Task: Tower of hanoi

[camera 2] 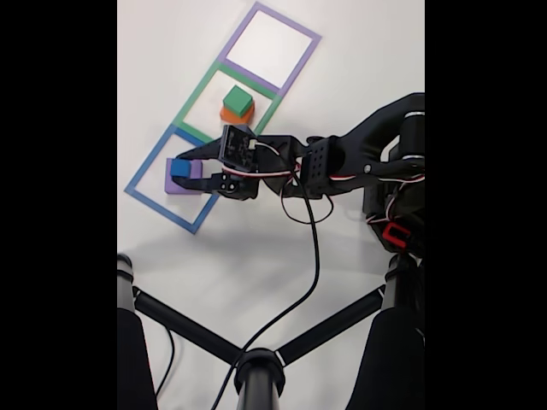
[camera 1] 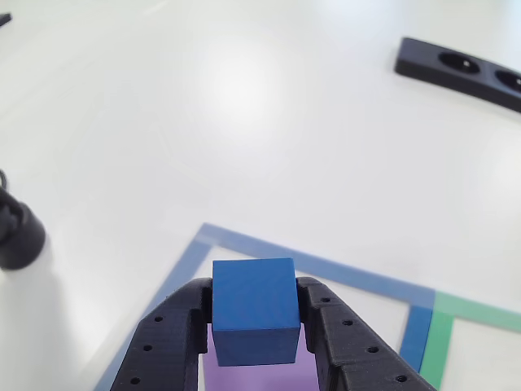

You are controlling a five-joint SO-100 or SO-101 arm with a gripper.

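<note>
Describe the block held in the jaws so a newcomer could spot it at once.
In the fixed view, three taped squares run in a row; find the blue-taped square at the end. Over the purple block inside it, the gripper clamps the blue cube: the smallest block, and the only blue one.

The other view sits close behind the gripper (camera 1: pixel 255 314), looking forward and down along its fingers over the white table (camera 1: pixel 244 106). The fixed view looks down from higher up, seemingly overhead. Both share the gripper and blue tape square (camera 2: pixel 145 175).
</note>
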